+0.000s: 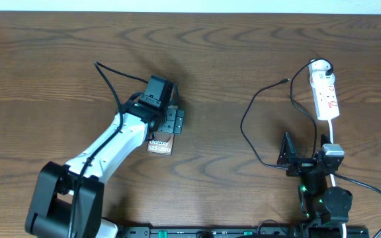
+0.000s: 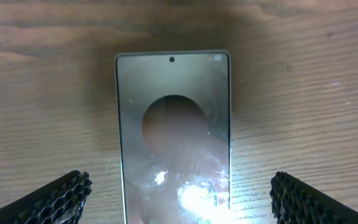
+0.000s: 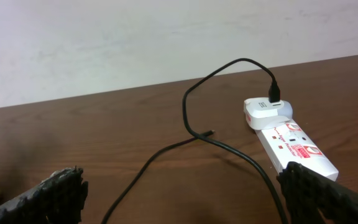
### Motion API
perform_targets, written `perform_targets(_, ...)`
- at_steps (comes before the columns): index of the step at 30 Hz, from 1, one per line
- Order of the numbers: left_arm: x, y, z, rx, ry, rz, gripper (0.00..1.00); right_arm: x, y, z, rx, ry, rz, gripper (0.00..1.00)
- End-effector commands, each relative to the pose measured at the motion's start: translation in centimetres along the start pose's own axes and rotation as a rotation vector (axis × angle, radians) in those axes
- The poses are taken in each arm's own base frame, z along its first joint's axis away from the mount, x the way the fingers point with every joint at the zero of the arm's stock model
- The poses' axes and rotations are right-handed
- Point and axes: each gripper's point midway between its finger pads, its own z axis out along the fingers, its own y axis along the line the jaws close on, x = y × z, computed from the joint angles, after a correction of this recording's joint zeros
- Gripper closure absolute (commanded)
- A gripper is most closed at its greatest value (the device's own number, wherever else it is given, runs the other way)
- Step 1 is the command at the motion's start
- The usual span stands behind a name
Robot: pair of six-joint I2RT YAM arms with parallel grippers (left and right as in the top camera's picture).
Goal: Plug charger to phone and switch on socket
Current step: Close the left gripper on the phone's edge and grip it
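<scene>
Overhead, the left gripper (image 1: 169, 118) hung wide open directly over the far end of a slim, rectangular, brownish-gold phone (image 1: 159, 147) with white lettering. The phone's long axis ran from under the fingers toward the near table edge. The right gripper (image 1: 290, 158), also released and holding nothing, was raised above the table on the right. Ahead of it lay a white, elongated plastic socket (image 1: 325, 92) with red switches, its length pointing away from the fingers. A long, thin black charger (image 1: 247, 125) cable looped just left of the socket on the dark brown wood-grain table (image 1: 58, 59).

Left wrist: the phone (image 2: 173, 137) lay flat between the spread fingertips (image 2: 58, 196) of the left gripper (image 2: 179, 204), touching neither. Its camera-hole end pointed straight away, and glare covered its near part.

Right wrist: between the parted fingers of the right gripper (image 3: 185, 196) the charger (image 3: 188, 121) curled, its small free tip (image 3: 210, 132) resting ahead on the table (image 3: 104, 124). The socket (image 3: 297, 146) stretched away at front right. At its far end sat a white adapter (image 3: 265, 112) taking the cable's black plug. A pale plain wall (image 3: 135, 37) stood behind the table.
</scene>
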Motion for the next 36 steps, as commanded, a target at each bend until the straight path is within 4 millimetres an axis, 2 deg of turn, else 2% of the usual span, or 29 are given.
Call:
perform_targets(1,-0.3,-0.1,0.9,0.005,0.019,-0.008,0.05,0.0,-0.1,0.0,0.007,-0.001,-0.012,0.01)
perform_targets(13,1.6,0.2,4.1,-0.016,0.114,-0.006,0.05,0.0,-0.1,0.0,0.007,-0.001,-0.012,0.01)
perform_targets(29,2.0,0.1,4.4,-0.012,0.128,-0.006,0.05,0.0,-0.1,0.0,0.007,-0.001,-0.012,0.01)
perform_targets(36,2.5,-0.2,5.3,0.006,0.149,-0.007,0.05,0.0,-0.1,0.0,0.007,-0.001,-0.012,0.01)
